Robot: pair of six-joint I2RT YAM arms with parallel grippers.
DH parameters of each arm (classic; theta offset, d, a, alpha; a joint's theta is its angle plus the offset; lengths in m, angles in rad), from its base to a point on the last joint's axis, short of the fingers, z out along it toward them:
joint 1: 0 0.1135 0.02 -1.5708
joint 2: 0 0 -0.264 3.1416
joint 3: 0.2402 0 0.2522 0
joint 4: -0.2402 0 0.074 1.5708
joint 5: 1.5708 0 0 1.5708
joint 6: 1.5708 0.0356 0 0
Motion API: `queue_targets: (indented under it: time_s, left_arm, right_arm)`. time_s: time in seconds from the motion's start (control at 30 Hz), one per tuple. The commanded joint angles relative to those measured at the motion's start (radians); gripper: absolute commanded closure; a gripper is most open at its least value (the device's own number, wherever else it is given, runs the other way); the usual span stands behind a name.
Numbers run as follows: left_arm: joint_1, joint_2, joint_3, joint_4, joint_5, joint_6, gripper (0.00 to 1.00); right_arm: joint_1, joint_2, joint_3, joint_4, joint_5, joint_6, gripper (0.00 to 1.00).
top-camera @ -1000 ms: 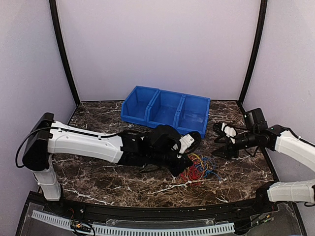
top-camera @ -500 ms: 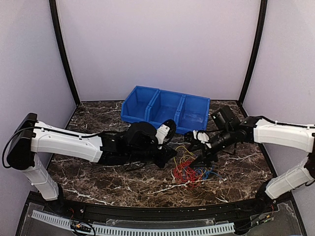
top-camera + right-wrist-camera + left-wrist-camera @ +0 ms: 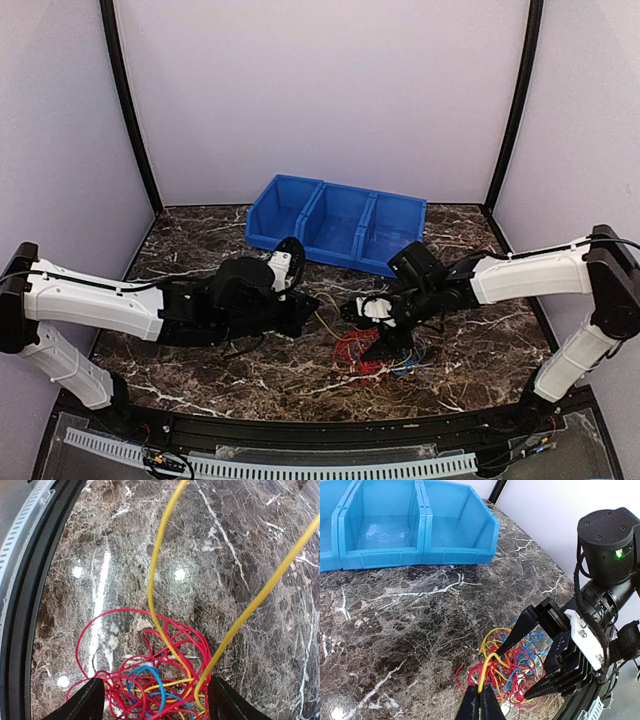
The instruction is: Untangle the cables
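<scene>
The cables (image 3: 372,352) are a fist-sized tangle of thin red, blue and yellow wires on the marble table (image 3: 200,365). My left gripper (image 3: 480,701) is shut on a yellow cable (image 3: 492,661) that arcs up out of the tangle (image 3: 522,667). From above, the left gripper (image 3: 308,306) sits left of the heap. My right gripper (image 3: 156,701) stands open right over the tangle (image 3: 145,685), one finger on each side. Two yellow strands (image 3: 154,560) rise out of it toward the left gripper. In the top view the right gripper (image 3: 384,334) covers part of the heap.
A blue three-compartment bin (image 3: 338,222) stands behind the arms, and its compartments (image 3: 385,525) hold nothing. The table's black front rim (image 3: 30,595) runs close to the tangle. Pale walls enclose the table on three sides.
The left gripper has drawn back to the left, pulling a yellow cable out of the heap. The right arm has swung in from the right and now straddles the tangle, which shifted left.
</scene>
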Motion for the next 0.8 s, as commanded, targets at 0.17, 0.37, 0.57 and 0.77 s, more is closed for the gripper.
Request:
queue_targets:
  time_s: [0.17, 0.37, 0.57, 0.77]
  left_arm:
    - [0.006, -0.116, -0.095, 0.035, -0.078, -0.055, 1.00]
    - [0.006, -0.286, -0.088, -0.042, -0.163, -0.005, 1.00]
    - [0.007, -0.535, 0.025, -0.202, -0.327, 0.159, 1.00]
    - [0.007, -0.684, 0.222, -0.347, -0.468, 0.325, 1.00]
  right_arm:
    - [0.040, 0.082, -0.065, 0.138, 0.192, -0.015, 0.55]
    - [0.039, 0.141, -0.058, 0.125, 0.266, -0.019, 0.73]
    - [0.029, 0.166, -0.058, 0.117, 0.297, 0.007, 0.75]
    - [-0.005, 0.185, -0.034, 0.102, 0.301, 0.029, 0.75]
